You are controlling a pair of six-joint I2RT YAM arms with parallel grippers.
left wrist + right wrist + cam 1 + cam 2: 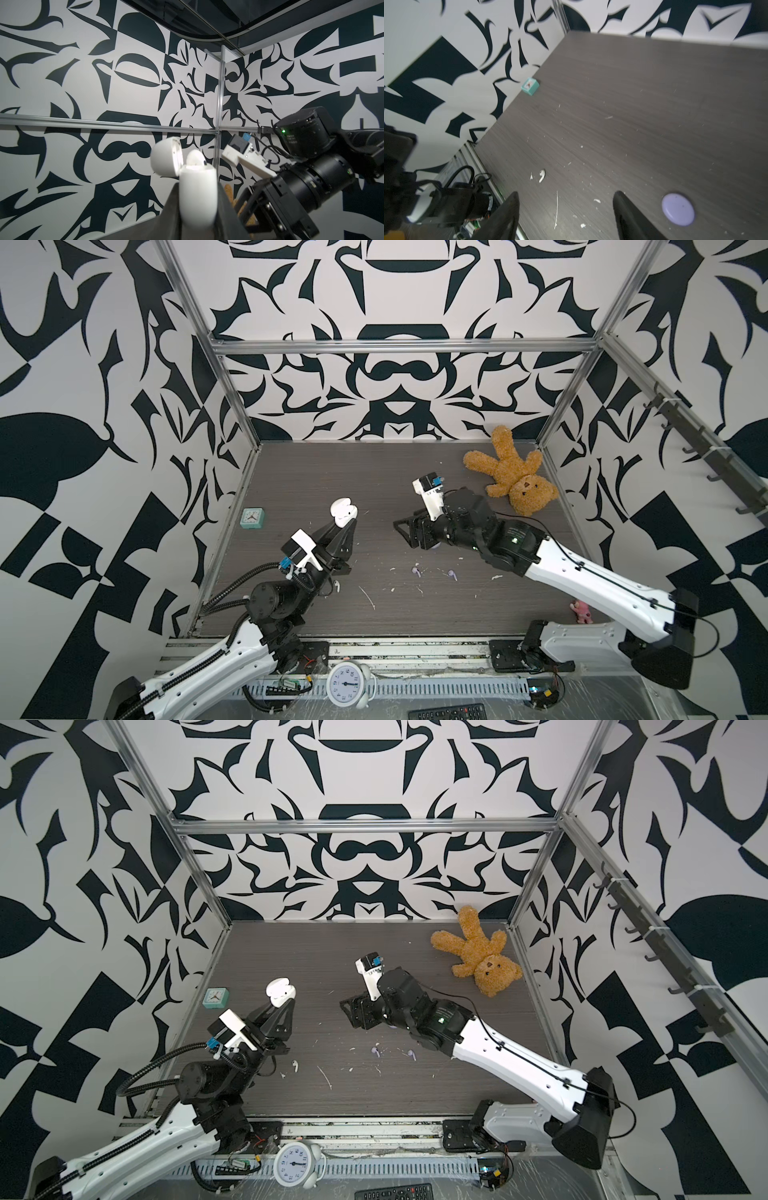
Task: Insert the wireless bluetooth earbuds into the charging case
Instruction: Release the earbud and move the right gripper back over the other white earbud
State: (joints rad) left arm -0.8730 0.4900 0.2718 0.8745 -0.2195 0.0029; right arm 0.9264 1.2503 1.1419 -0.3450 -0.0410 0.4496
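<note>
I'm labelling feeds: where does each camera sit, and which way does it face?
Both top views: overhead, looking down on the table; left arm and right arm show.
Left wrist: faces the walls; left end effector shut on open white case.
Right wrist: looks down at the table; right end effector open.
Top and right wrist share: teal clock, white earbud.

The dark grey wood-grain tabletop [332, 472] fills the middle of both top views. A brown teddy bear [513, 475] sprawls at its upper right, and a small teal clock [252, 518] sits by its left edge. At lower centre lie a pale purple earbud [416, 571] and, near it on the right, another purple earbud [452, 574]. A white earbud [337, 585] lies well to their left. Thin white scraps [368, 597] are scattered around them. A small pink toy [582, 611] lies at the lower right edge. The right wrist view shows a round pale purple case [678, 208] lying flat.
</note>
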